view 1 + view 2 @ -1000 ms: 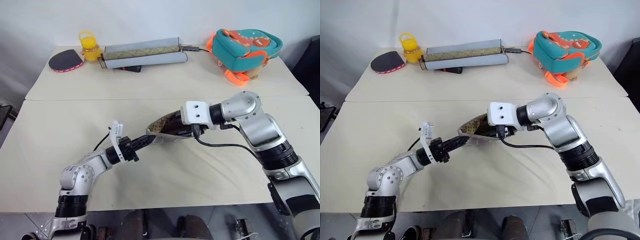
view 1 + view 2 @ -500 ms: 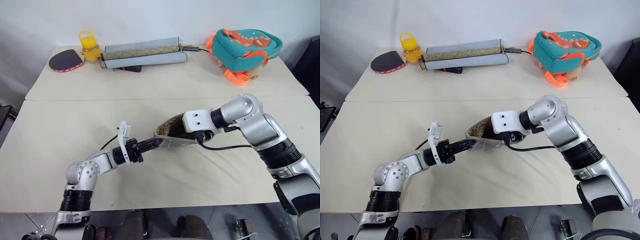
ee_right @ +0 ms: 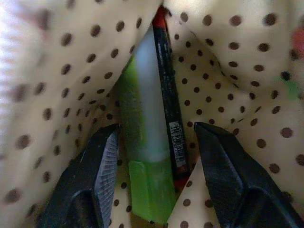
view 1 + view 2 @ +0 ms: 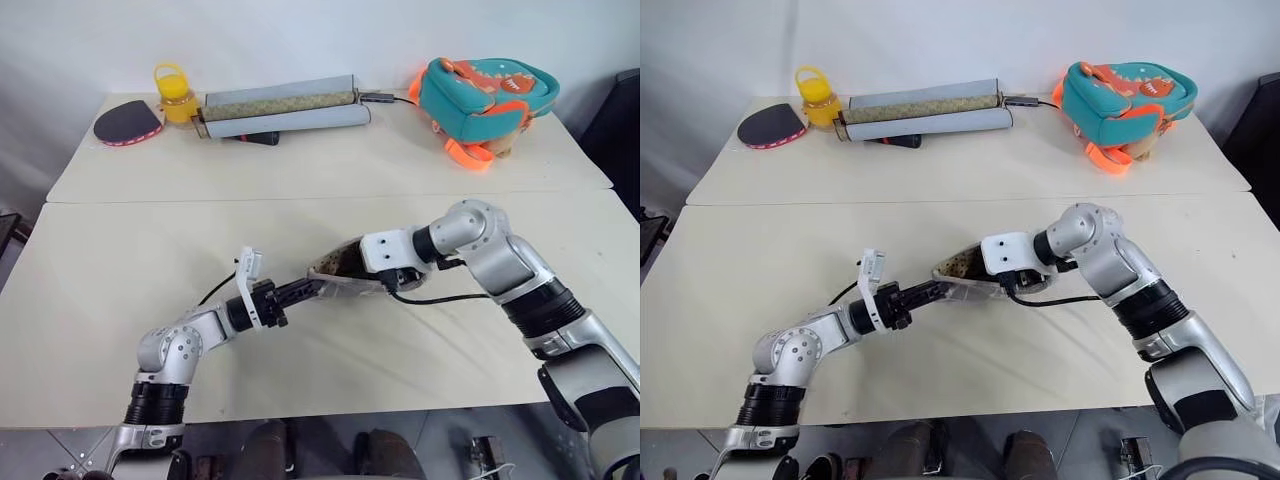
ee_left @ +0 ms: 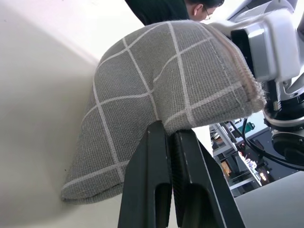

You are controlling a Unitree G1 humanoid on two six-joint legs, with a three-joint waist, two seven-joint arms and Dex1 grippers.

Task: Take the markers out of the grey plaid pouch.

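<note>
Pinching the grey plaid pouch, left gripper clamps its edge; right gripper inside, fingers apart around both markers, apparently not touching.

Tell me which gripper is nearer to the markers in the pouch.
Right. The right gripper is inside the grey plaid pouch, its open fingers on either side of the markers. The left gripper is outside, shut on the pouch's fabric edge.

a pale cream surface carries, along its far edge, a dark paddle, a yellow jar, two long grey rolls and a teal and orange backpack.
</note>
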